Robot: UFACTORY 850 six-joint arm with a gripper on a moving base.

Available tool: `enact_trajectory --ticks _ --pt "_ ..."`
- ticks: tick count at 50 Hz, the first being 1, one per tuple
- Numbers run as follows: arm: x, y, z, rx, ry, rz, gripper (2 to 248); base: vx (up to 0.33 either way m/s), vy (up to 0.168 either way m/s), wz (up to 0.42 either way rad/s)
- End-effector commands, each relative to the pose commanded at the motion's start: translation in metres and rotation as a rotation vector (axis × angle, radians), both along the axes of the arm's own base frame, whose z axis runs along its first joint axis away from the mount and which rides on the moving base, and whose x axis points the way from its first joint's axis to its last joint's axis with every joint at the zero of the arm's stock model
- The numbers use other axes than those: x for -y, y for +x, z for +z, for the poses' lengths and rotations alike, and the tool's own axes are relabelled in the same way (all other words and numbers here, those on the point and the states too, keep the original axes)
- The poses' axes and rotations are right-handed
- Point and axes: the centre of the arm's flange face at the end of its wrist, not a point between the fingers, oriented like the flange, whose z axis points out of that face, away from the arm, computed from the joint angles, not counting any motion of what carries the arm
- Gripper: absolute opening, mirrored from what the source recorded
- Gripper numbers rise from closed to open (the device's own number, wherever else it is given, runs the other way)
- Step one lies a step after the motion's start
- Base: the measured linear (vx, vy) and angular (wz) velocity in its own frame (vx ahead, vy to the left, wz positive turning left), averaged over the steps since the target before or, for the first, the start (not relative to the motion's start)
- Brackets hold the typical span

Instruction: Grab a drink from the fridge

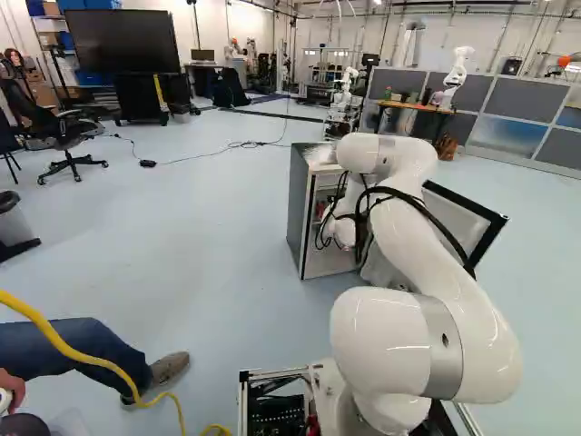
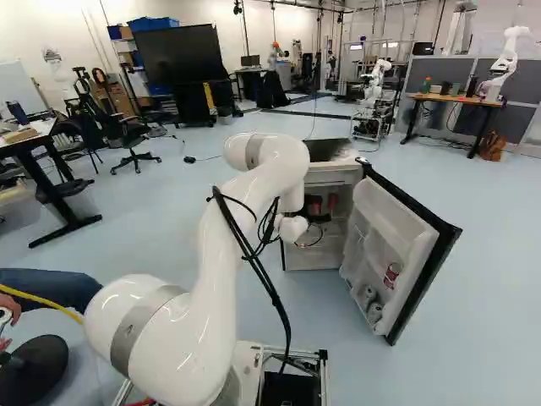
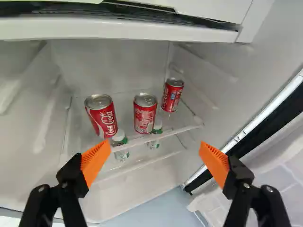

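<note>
Floor (image 2: 473,279), pale blue. Fridge (image 1: 298,200), door (image 2: 393,245) open at its four o'clock, right base view. Gripper (image 2: 319,218), fingers apart. Inside, ahead: red can (image 3: 103,120), eleven o'clock; second can (image 3: 144,116), twelve; third can (image 3: 171,97), one, deeper.

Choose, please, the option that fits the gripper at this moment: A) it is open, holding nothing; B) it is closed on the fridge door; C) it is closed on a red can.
A: the gripper has its fingers wide apart, and the red cans stand on the shelf beyond them.
</note>
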Motion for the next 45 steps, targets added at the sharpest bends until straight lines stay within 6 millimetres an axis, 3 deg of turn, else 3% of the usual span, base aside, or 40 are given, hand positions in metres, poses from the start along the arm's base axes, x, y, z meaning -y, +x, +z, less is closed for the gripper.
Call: enact_trajectory --ticks 45 --pt "0.0000 0.0001 -0.0002 -0.001 0.000 0.000 247 0.000 0.000 0.002"
